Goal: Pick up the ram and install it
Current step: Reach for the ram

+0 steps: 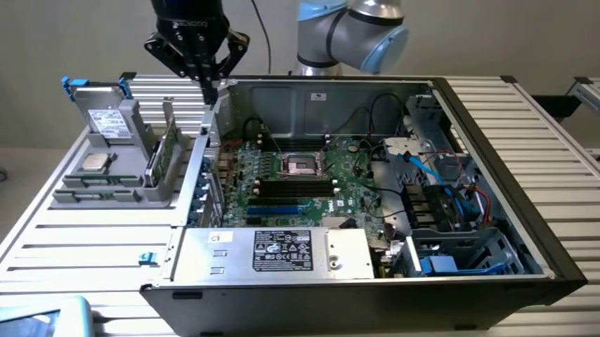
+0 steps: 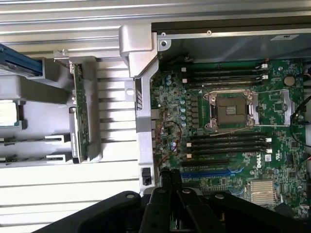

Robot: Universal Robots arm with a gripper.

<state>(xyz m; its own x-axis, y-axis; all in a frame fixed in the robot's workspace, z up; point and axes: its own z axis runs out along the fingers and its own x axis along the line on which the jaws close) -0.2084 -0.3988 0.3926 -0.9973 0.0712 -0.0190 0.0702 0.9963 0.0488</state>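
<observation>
A big black computer case lies open on the table, which is made of long silver metal strips. Inside the case I see a green motherboard with "DELL" on it in white letters. The board has a square silver socket in the middle. Long thin black slots run next to the socket, and there is one blue slot. Also inside the case is a shiny metal box with a dark label. The writing on the label is too tiny to read.

The ram is outside the case, just beside its wall on the exterior view's left. It is a long, flat green stick. It stands on its thin edge in a grey plastic holder. A small square silver chip lies flat in the same holder. A grey boxy drive with blue tabs stands up in it too.

The black tool hangs above the case wall. It is well away from the ram. Its two fingers are pressed together, with nothing between them.
</observation>
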